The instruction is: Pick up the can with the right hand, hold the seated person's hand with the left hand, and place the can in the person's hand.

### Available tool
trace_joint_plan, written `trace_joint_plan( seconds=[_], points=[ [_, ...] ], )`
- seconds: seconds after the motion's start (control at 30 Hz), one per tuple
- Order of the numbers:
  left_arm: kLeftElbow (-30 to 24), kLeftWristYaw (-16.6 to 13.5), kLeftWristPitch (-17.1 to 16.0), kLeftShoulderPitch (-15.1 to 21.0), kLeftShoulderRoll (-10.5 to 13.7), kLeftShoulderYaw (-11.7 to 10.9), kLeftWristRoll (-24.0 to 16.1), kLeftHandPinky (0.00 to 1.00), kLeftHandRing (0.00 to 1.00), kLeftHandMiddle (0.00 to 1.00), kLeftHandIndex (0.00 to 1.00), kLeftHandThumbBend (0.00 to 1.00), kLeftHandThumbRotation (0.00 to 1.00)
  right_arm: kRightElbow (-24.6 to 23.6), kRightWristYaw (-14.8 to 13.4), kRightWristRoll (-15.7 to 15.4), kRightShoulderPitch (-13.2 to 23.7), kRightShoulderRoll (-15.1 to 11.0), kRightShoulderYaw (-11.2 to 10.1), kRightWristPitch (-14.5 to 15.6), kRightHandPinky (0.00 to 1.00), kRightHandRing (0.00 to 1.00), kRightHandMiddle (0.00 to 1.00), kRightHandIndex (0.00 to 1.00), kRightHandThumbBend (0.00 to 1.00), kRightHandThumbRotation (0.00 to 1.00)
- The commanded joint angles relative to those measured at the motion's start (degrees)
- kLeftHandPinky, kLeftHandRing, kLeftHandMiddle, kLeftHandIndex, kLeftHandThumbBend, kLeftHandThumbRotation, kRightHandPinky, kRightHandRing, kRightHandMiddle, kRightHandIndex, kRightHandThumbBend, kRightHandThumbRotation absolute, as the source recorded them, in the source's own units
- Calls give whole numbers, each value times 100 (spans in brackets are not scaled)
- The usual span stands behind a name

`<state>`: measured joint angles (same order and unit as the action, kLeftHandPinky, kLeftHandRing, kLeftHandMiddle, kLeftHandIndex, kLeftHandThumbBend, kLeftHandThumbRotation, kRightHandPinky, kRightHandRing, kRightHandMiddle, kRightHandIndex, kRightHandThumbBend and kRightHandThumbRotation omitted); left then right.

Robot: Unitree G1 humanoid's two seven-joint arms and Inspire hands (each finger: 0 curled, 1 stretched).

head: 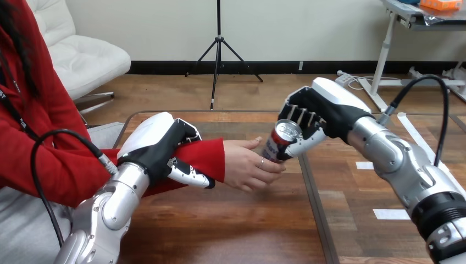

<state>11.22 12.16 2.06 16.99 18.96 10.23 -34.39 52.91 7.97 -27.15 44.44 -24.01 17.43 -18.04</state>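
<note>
Right robot hand clamped round the red-and-white metal drink can with a silver top. It's tilted and held above the wooden table. The can's lower end touches the fingers of the person's hand. Left robot hand wrapped over the person's red-sleeved forearm, thumb beneath. Can is probably light and thin-walled, dents if squeezed, smooth sides likely slippery. My call: grip mid-body with moderate force, leave the lower half free for their palm.
</note>
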Motion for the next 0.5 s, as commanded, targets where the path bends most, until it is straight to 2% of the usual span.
trace_joint_plan(
  seconds=[0.0, 0.3, 0.47],
  points=[
    [-647, -530, -414, 1944, -747, 51, 308, 23, 29, 37, 38, 70, 0, -1152, 1, 128, 864, 190, -187, 49, 35, 40, 45, 44, 73, 0],
    [-615, -487, -372, 1924, -782, 71, 332, 24, 29, 37, 38, 70, 0, -1298, 61, 91, 906, 257, -159, 149, 35, 40, 45, 44, 72, 0],
    [-601, -492, -390, 1920, -776, 89, 298, 24, 29, 37, 38, 70, 0, -1348, 67, 52, 925, 270, -130, 43, 34, 39, 44, 44, 72, 0]
  ],
)
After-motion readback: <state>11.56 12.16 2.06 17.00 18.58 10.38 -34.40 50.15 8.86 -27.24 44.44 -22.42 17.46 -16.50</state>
